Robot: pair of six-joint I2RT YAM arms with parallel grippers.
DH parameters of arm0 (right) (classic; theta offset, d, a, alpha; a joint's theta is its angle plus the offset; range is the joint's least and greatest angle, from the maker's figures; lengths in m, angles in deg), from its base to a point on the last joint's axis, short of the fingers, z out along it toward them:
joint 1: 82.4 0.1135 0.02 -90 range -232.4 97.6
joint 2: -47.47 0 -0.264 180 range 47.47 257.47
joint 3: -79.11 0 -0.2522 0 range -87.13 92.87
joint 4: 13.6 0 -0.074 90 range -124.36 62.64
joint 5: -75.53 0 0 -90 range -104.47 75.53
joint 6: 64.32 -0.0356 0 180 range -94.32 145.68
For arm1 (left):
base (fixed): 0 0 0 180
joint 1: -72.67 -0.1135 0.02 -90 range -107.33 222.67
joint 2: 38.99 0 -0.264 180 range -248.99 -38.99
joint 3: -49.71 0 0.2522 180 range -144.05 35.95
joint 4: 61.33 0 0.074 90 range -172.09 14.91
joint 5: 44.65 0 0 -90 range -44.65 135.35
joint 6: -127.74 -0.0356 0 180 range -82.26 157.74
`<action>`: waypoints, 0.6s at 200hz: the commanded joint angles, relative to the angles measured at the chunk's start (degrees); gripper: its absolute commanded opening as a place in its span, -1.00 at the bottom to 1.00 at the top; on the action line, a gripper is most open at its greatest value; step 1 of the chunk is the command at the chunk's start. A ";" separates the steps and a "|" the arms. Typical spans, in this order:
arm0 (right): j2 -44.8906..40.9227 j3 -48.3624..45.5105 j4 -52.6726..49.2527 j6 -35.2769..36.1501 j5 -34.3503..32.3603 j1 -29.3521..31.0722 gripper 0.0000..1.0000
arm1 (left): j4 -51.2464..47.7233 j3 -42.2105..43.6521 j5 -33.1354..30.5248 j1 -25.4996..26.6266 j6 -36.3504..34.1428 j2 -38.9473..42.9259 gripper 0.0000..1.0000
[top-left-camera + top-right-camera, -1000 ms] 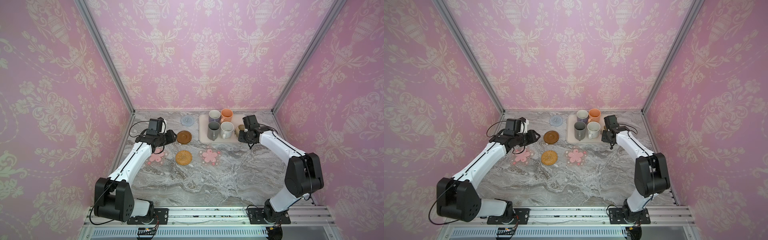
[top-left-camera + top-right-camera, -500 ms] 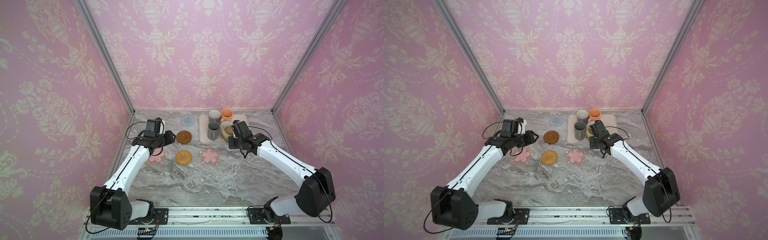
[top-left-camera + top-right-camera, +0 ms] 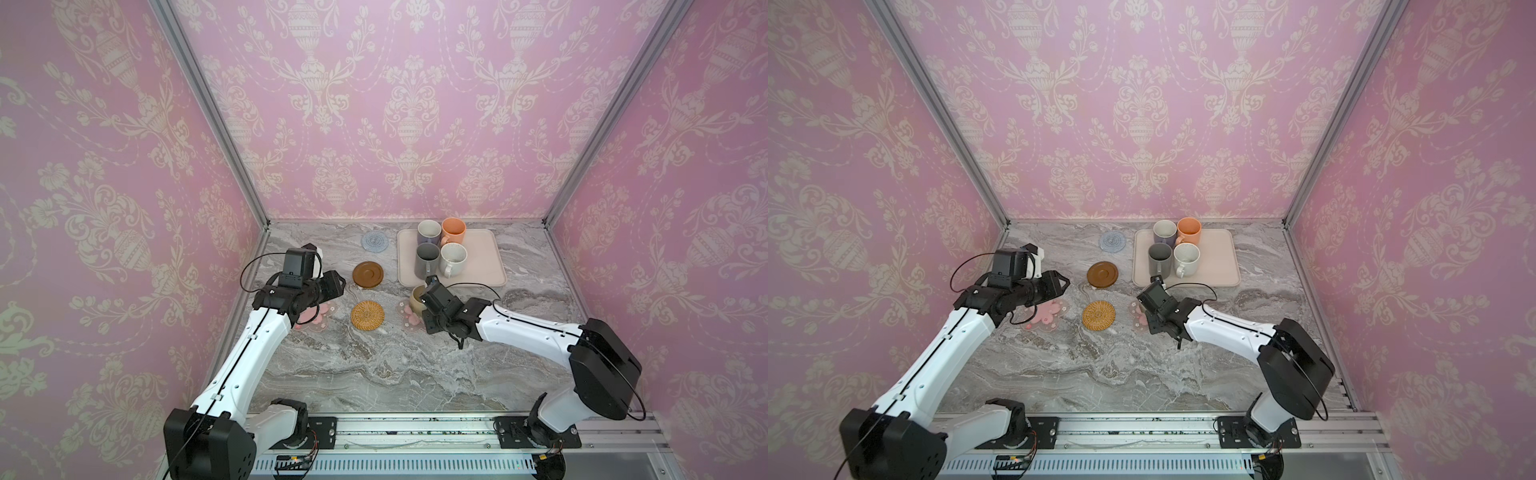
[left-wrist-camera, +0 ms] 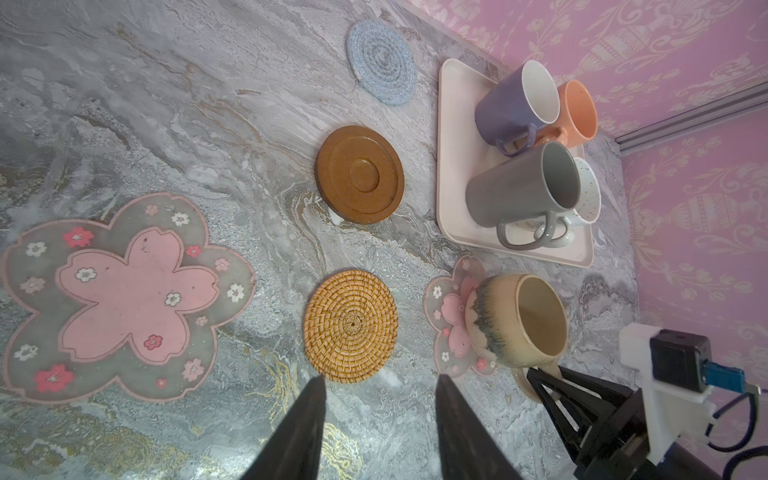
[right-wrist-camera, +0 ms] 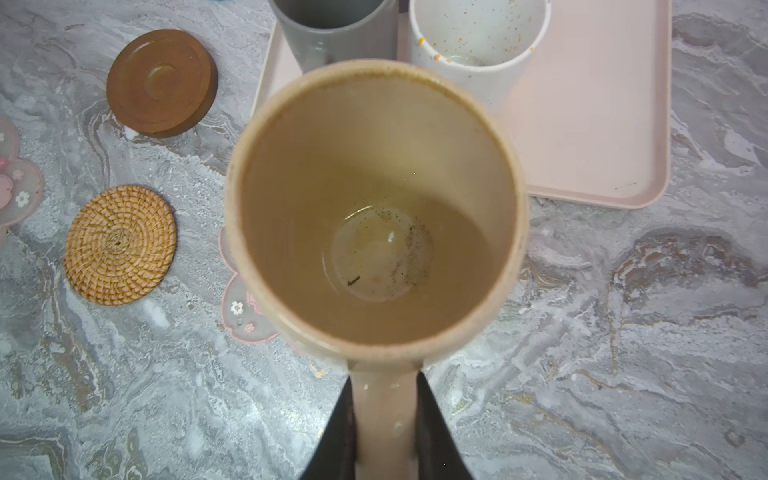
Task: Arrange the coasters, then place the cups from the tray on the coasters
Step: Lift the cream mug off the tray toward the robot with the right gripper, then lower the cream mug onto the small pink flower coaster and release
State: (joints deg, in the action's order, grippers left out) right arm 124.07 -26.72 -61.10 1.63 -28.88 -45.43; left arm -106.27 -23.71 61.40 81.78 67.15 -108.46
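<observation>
The right gripper [image 5: 384, 380] was clamped on the handle of the beige mug [image 5: 374, 208]. Its wrist view looked straight down into the bowl, where dark specks lay on the bottom. That view hid most of the flower mat [image 5: 239, 299] under the mug, so only a clear pink-edged lobe showed.

The left wrist view gave the side of the mug [image 4: 519, 320]. There it stood upright over the flower mat [image 4: 446, 316], towards one edge rather than centred. Whether its base touched the mat could not be told.

The left gripper [image 4: 380, 386] hung with its jaws apart and nothing between them. In both top views it hovered near the second flower mat [image 3: 1050, 311], and the left arm covered part of that mat.

The wicker mat [image 3: 367, 316] lay between the two flower mats, and the brown disc [image 3: 368, 274] lay behind it. The blue woven mat [image 3: 375, 241] sat just beside the tray [image 3: 482, 257].

Four mugs stood bunched at the tray's left end: lavender mug [image 3: 429, 232], orange mug [image 3: 454, 230], grey mug [image 3: 427, 259] and speckled white mug [image 3: 453, 259]. The right wrist view cut off the two rear mugs and the blue mat.
</observation>
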 commanded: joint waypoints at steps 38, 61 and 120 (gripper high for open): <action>0.77 -1.07 8.27 -2.71 -2.46 7.20 -1.00 | -2.61 1.27 -1.29 -0.37 0.05 2.91 -0.09; 2.84 -1.17 9.51 -2.24 -1.90 8.53 -1.00 | -3.17 1.73 -1.46 -0.40 -0.03 3.68 -0.09; 7.51 -1.70 13.34 -1.16 -2.68 9.13 -1.00 | -4.24 1.78 -2.21 -0.43 -0.32 4.52 -0.08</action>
State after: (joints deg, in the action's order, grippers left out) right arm 131.43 -28.87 -54.34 0.19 -28.90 -36.53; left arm -108.32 -22.71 61.03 81.78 67.15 -104.97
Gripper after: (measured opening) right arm 0.186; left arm 0.459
